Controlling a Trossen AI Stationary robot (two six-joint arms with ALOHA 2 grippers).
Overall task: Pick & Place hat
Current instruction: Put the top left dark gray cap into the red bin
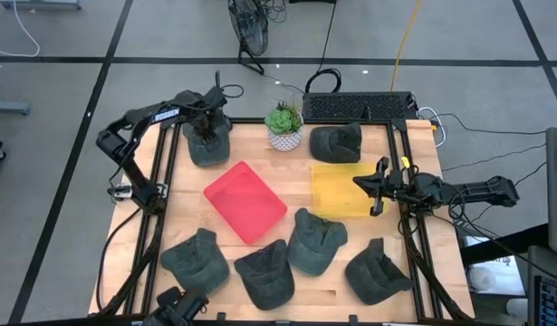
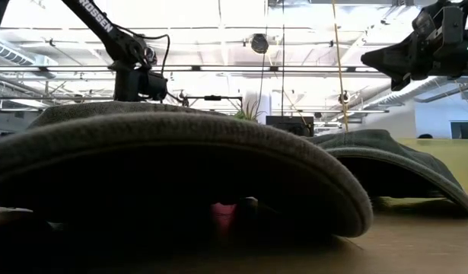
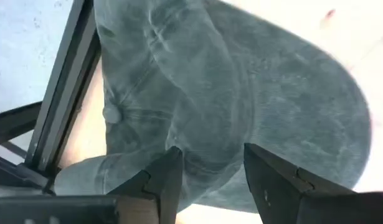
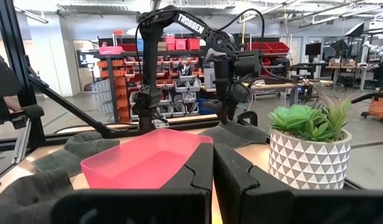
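Grey hat (image 2: 180, 152) close up (another hat (image 2: 393, 164) behind)

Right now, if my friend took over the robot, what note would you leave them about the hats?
Left gripper: open, right over the hat at the far left corner, not holding it.
Right gripper: shut, empty, above the yellow tray.
Red tray: empty, mid-table.
Done: no hat in either tray.
Left: five more hats lie loose, one by the plant, four along the near edge.
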